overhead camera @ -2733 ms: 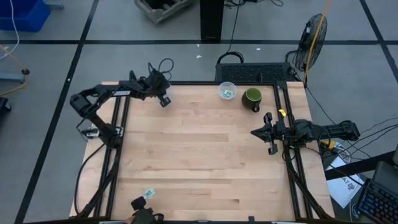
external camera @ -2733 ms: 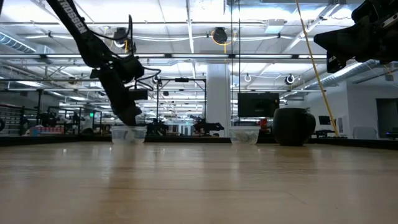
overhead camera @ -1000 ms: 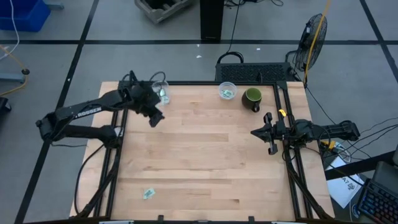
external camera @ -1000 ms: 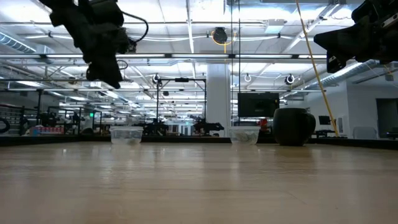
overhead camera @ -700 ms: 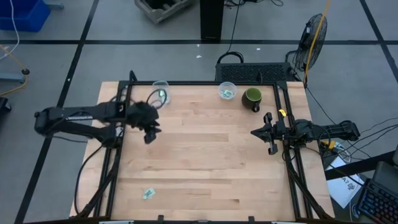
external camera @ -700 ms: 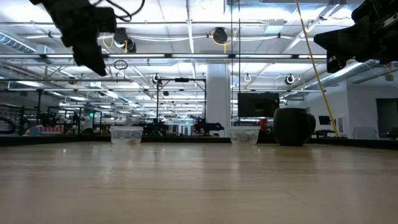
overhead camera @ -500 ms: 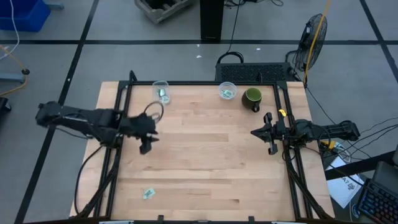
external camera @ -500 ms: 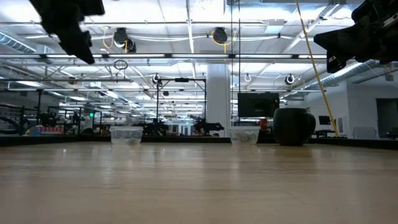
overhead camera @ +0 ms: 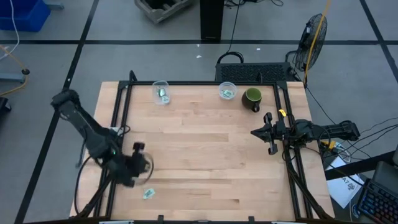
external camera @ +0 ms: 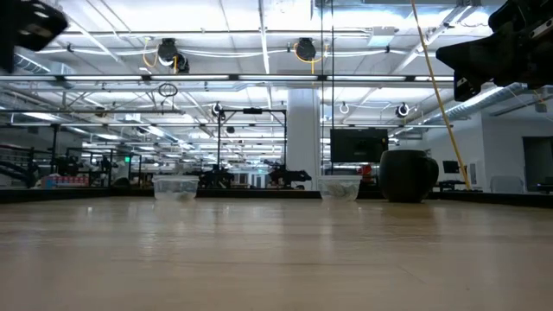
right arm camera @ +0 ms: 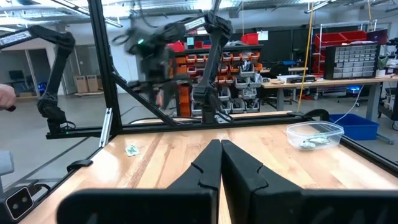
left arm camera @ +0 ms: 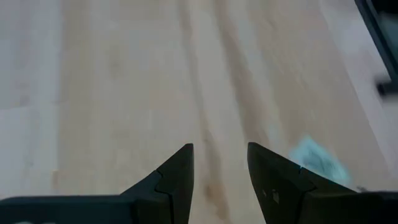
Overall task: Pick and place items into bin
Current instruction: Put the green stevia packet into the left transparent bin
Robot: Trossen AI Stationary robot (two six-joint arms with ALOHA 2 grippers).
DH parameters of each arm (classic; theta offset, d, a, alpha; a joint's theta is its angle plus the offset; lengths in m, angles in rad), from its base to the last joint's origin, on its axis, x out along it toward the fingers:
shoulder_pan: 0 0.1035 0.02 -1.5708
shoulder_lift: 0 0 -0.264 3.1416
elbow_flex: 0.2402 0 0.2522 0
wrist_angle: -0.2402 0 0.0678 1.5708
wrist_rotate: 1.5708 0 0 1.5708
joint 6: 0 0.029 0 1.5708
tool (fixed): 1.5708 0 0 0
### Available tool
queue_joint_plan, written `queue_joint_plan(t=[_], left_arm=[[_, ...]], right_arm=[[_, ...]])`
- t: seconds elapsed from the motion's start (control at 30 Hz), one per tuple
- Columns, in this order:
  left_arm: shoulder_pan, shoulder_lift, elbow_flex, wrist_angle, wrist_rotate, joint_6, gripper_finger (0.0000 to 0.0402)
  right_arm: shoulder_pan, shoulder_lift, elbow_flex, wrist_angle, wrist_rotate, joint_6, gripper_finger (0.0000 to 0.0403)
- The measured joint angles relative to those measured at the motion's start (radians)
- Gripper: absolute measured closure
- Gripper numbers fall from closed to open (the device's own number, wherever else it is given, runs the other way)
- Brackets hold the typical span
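One pale mint-green packet [overhead camera: 148,193] lies flat on the wooden table near its front left corner. It also shows in the left wrist view [left arm camera: 314,158] and the right wrist view [right arm camera: 131,149]. My left gripper [overhead camera: 134,173] hangs above the table just beyond the packet, open and empty [left arm camera: 219,163]. More packets lie in two clear bins at the far edge, one on the left [overhead camera: 161,92] and one in the middle [overhead camera: 227,91]. My right gripper [overhead camera: 268,133] waits shut at the table's right edge [right arm camera: 219,149].
A dark green mug [overhead camera: 252,98] stands at the far edge, right of the middle bin. Black frame rails [overhead camera: 119,124] run along the table's left, far and right sides. The bins [external camera: 177,186] and the mug [external camera: 406,175] show in the low view.
My left gripper has swung away from the far-left bin toward the table's near edge, ending close beside the lone packet. Its arm has folded back to the left. The packet and the bins have stayed where they were.
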State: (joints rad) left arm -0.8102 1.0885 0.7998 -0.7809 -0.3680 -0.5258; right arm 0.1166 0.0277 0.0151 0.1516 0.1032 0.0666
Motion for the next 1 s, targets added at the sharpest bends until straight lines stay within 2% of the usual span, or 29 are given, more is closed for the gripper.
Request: queue_joint_plan(t=[0.17, 0.33, 0.67, 0.8, 1.0], left_arm=[[-0.166, 0.163, 0.0, 0.025, 0.002, -0.058, 0.0245], [-0.249, 0.318, 0.0, 0.161, 0.008, -0.116, 0.0245], [-0.354, 0.498, 0.0, 0.366, 0.025, -0.131, 0.0245], [-0.37, 0.544, 0.0, 0.364, -0.023, -0.138, 0.0245], [-0.371, 0.59, 0.003, 0.369, -0.029, -0.128, 0.0245]], right_arm=[[0.0, 0.0, 0.0, 0.0, 0.0, 0.0, 0.0398], [0.0, 0.0, 0.0, 0.0, 0.0, 0.0, 0.0399], [0.0, 0.0, 0.0, 0.0, 0.0, 0.0, 0.0399], [0.0, 0.0, 0.0, 0.0, 0.0, 0.0, 0.0399], [0.0, 0.0, 0.0, 0.0, 0.0, 0.0, 0.0399]])
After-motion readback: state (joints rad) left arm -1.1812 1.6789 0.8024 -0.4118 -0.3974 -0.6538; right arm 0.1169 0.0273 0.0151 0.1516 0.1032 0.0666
